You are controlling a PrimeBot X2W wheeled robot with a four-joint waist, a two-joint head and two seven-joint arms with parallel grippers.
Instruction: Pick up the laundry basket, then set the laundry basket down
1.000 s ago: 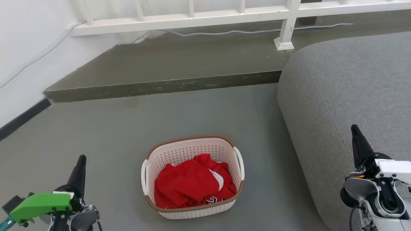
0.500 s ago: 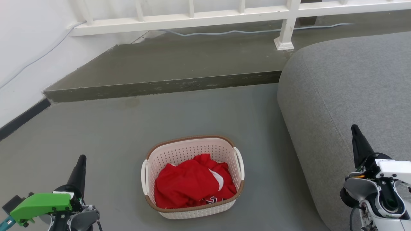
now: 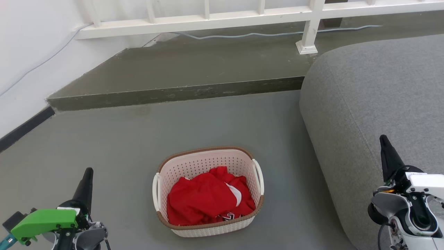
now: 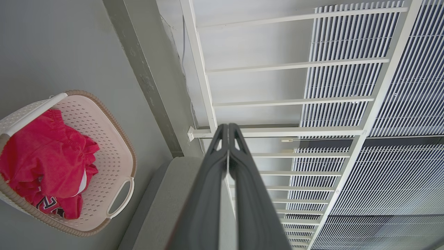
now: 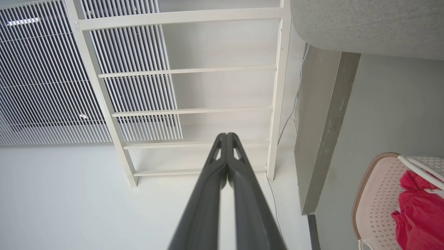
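The laundry basket [image 3: 204, 163], cream-white and perforated with a brown rim and white loop handles, stands on the grey floor with red clothes [image 3: 208, 196] inside. It also shows at the left of the left wrist view [image 4: 114, 152] and at the lower right of the right wrist view [image 5: 378, 194]. My left gripper [image 3: 88, 172] is shut, well to the left of the basket and apart from it. My right gripper [image 3: 382, 139] is shut too, far to the basket's right, in front of the sofa. In both wrist views the fingers [image 4: 229, 130] [image 5: 226, 136] are pressed together with nothing held.
A grey sofa [image 3: 374, 97] fills the right side, close to the basket. A raised dark step [image 3: 173, 92] runs across behind the basket. A white railing [image 3: 242, 15] and a cable [image 3: 242, 34] lie beyond it. A white wall [image 3: 24, 52] stands on the left.
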